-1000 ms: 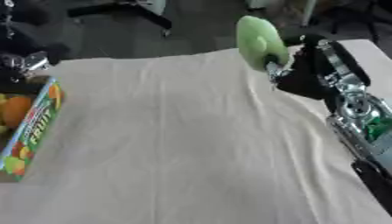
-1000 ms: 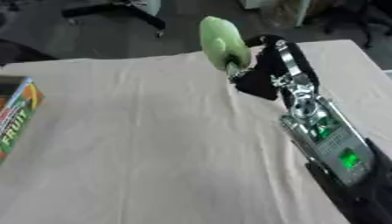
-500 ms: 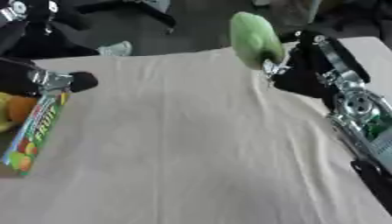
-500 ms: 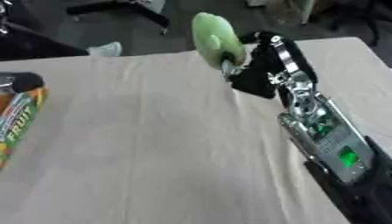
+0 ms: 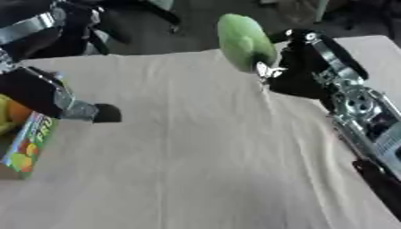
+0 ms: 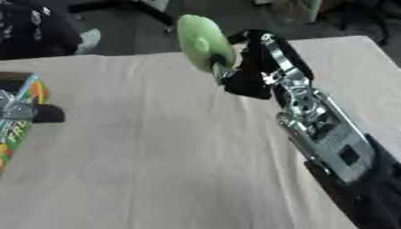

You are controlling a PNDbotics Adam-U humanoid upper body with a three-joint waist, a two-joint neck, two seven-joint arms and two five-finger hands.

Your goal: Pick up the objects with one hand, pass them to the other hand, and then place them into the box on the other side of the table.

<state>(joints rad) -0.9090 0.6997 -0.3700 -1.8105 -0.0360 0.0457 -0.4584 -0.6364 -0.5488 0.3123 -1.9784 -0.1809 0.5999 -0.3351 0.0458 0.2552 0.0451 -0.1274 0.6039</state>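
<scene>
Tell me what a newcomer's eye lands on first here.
First, the pale green object held up by the right hand above the table's far right. Next, the left arm reaching in at the left, above the colourful fruit box on the cream tablecloth.

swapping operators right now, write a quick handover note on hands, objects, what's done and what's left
Right hand: shut on the green object, held up above the cloth-covered table at its far right side.
Left hand: in from the left, raised over the table beside the fruit box; fingers not readable.
Fruit box: at the table's left edge, orange things inside.
Done: green object picked up.
Left: pass it to the left hand, then place it in the fruit box.
</scene>
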